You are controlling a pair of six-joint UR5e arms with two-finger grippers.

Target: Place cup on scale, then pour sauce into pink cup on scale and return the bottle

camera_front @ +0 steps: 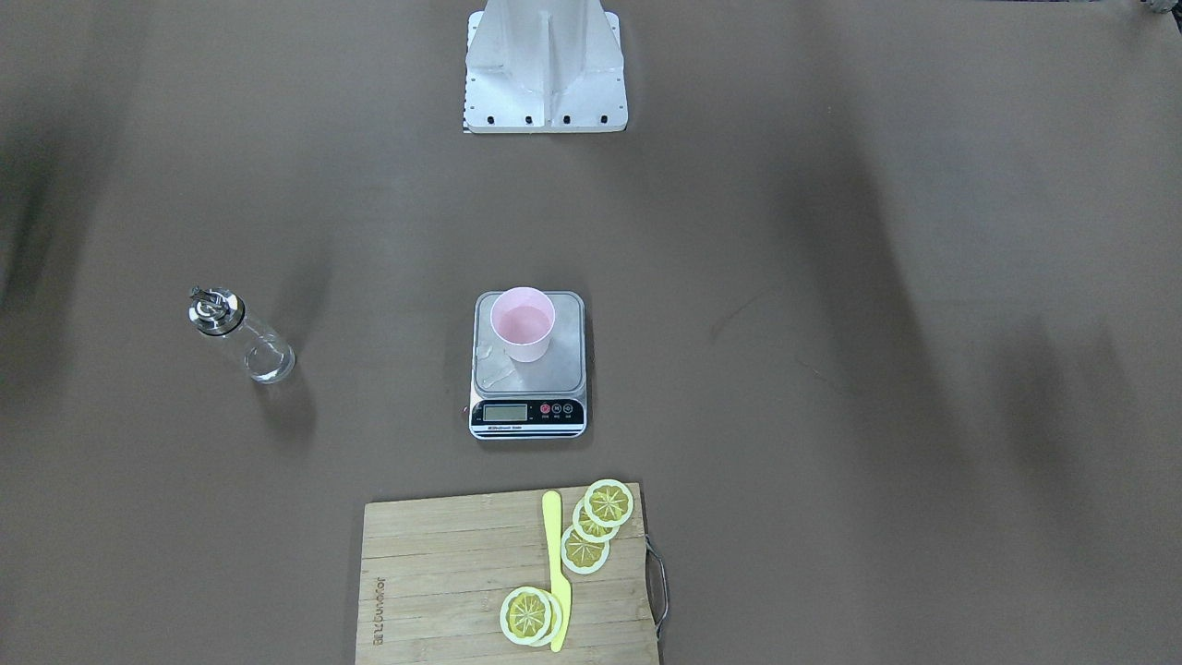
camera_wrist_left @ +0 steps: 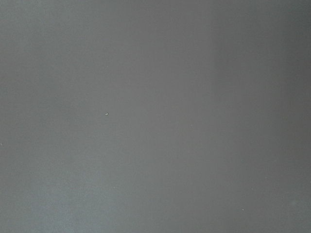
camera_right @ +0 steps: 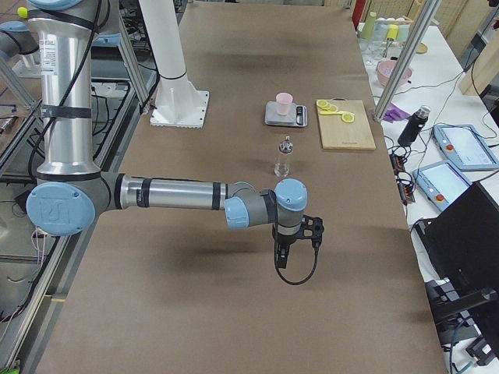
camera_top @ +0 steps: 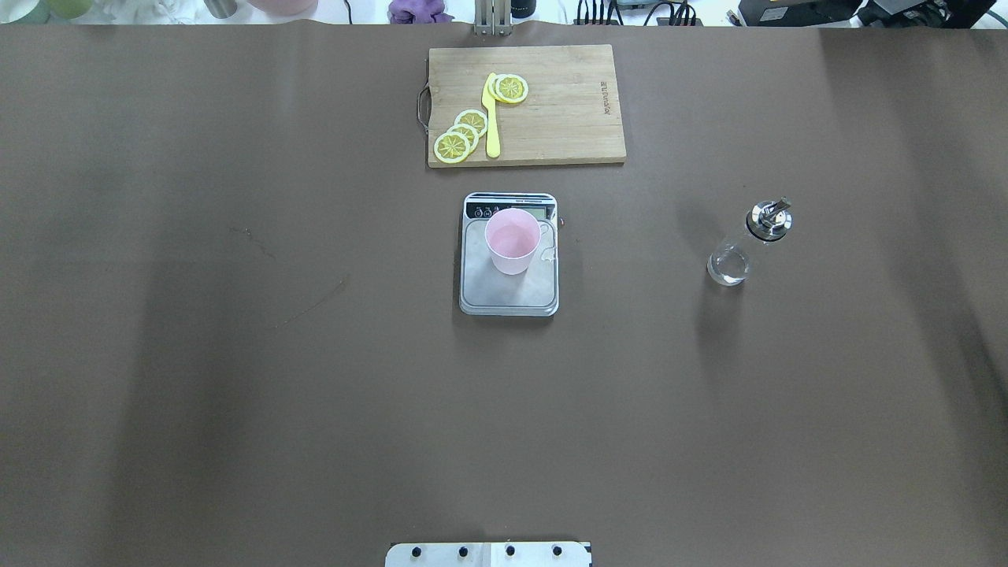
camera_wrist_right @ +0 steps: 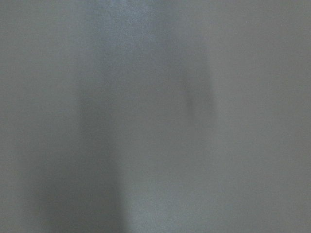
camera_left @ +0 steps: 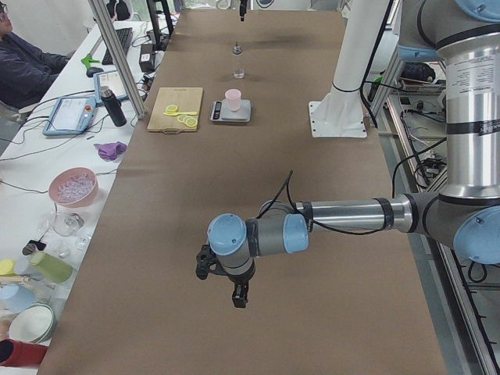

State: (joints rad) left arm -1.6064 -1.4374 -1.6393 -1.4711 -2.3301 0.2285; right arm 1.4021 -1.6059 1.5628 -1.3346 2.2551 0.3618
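The pale pink cup (camera_front: 523,323) stands upright on the steel scale (camera_front: 559,369) at the table's middle, also in the overhead view (camera_top: 512,240). The clear glass bottle (camera_front: 242,334) with its chrome spout stands upright on the table on my right side, apart from the scale (camera_top: 748,240). A little clear sauce shows at its bottom. My left gripper (camera_left: 234,293) hangs over bare table far from the scale. My right gripper (camera_right: 281,257) hangs over bare table on the near side of the bottle (camera_right: 282,158). I cannot tell whether either is open or shut. Both wrist views show only table.
A wooden cutting board (camera_top: 567,118) with lemon slices (camera_top: 461,135) and a yellow knife (camera_top: 492,118) lies beyond the scale. The robot's white base (camera_front: 545,65) stands at the table's robot side. A side bench with bowls, cups and tablets (camera_left: 74,187) runs along the operators' edge.
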